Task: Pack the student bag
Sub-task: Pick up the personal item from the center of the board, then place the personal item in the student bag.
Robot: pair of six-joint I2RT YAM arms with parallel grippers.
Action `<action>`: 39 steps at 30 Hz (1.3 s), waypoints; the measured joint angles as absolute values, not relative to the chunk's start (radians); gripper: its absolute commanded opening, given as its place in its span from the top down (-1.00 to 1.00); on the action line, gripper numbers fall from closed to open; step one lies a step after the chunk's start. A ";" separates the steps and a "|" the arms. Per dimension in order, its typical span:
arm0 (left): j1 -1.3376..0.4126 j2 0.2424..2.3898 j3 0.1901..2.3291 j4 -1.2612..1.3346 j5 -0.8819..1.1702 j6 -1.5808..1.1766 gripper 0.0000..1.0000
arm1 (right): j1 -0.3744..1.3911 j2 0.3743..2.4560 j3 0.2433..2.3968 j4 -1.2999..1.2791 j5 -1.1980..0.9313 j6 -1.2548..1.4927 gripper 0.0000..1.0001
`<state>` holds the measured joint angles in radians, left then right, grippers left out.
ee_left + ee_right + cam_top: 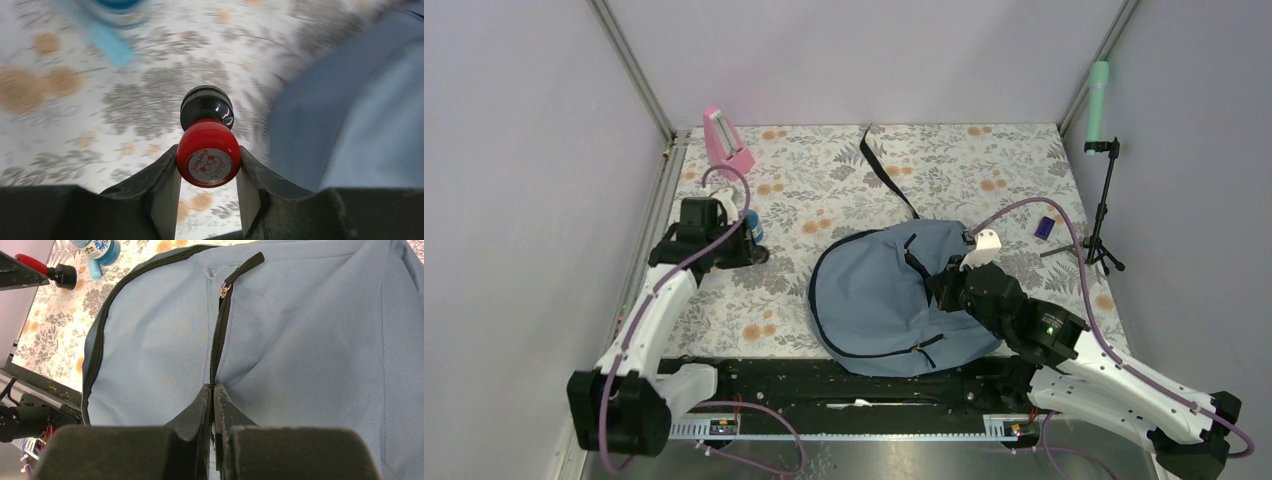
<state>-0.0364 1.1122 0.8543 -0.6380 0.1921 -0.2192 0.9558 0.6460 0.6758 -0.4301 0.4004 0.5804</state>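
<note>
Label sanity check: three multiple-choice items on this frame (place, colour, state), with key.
1. The small purple block lies: A) right of the student bag B) on it C) in a pincer.
2. The held stamp has a cap that is: A) green B) red C) yellow.
3. The right pincer is: A) wide open B) out of view C) shut on the bag's zip.
A: it sits on the table past the bag's right edge.
B: a red knob shows in the left pincer.
C: it is closed on the zip line.
</note>
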 measured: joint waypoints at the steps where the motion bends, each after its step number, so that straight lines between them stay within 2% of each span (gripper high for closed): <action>1: -0.080 1.072 0.846 -0.639 0.207 -0.231 0.67 | 0.955 0.650 0.677 -0.429 0.400 0.580 0.90; 8: -0.411 0.917 0.847 -0.613 0.265 -0.346 0.68 | 0.956 0.681 0.689 -0.427 0.399 0.580 0.90; 16: -0.772 1.026 0.921 -0.453 0.311 -0.445 0.68 | 0.956 0.686 0.693 -0.428 0.399 0.580 0.90; 23: -0.852 1.226 0.912 -0.140 0.427 -0.540 0.68 | 0.956 0.688 0.700 -0.429 0.397 0.580 0.90; 31: -0.916 1.453 0.961 -0.028 0.486 -0.547 0.69 | 0.956 0.690 0.706 -0.434 0.397 0.580 0.90; 39: -0.919 1.552 0.962 0.166 0.502 -0.590 0.68 | 0.955 0.699 0.717 -0.438 0.397 0.576 0.91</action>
